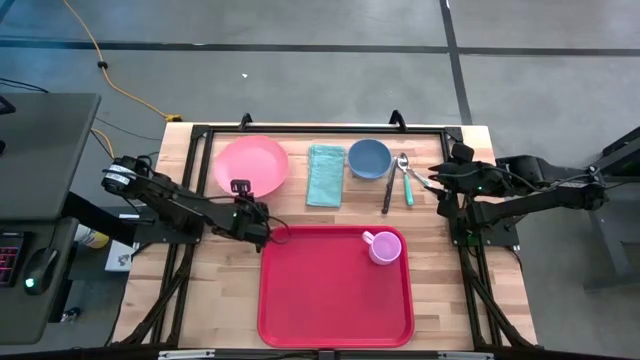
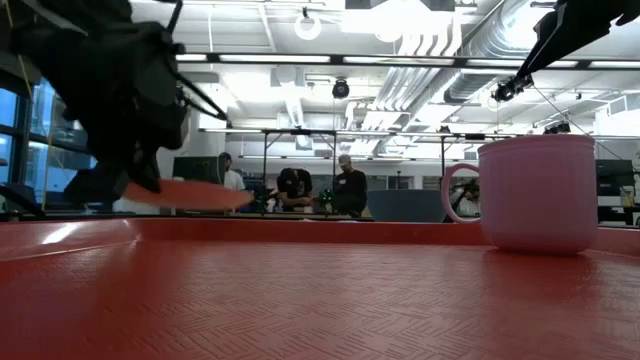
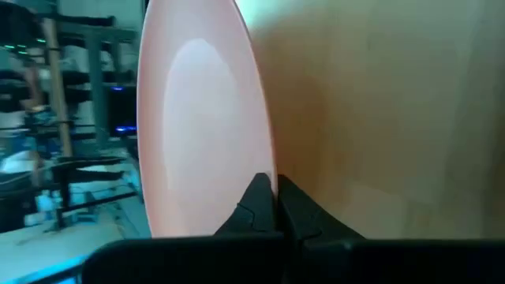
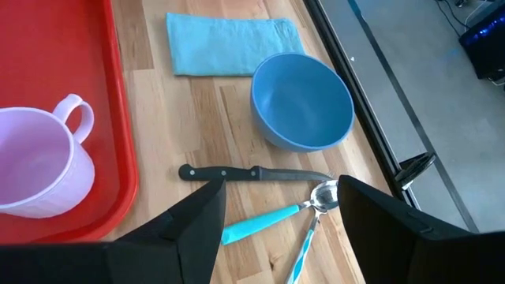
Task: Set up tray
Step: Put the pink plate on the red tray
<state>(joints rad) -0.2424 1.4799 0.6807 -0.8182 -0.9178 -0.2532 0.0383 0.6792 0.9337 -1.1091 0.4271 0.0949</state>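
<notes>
The red tray (image 1: 300, 300) lies at the table's near middle, with a pale pink mug (image 1: 383, 246) standing in its far right corner. The round pink plate (image 1: 250, 160) is beyond the tray's far left corner. My left gripper (image 1: 241, 190) is shut at the plate's near edge. My right gripper (image 1: 432, 178) hangs open over the cutlery at the far right: a black-handled knife (image 4: 252, 173), a spoon (image 4: 272, 219) and a second piece (image 4: 304, 248), both with teal handles. In the right wrist view its fingers stand apart on either side of the cutlery, touching nothing. My left gripper pinches the pink plate's near rim (image 3: 268, 170) between its two shut fingers (image 3: 251, 207), coming aslant from the table's left side. In the low view the plate (image 2: 190, 193) shows nearly level above the tray's far rim. I cannot tell whether its far edge rests on the table.
A folded teal napkin (image 1: 325, 175) and a blue bowl (image 1: 369, 158) lie along the far edge, between the plate and the cutlery. A black frame rail (image 1: 320, 130) borders the table's far side. People stand in the room beyond the table (image 2: 320, 190).
</notes>
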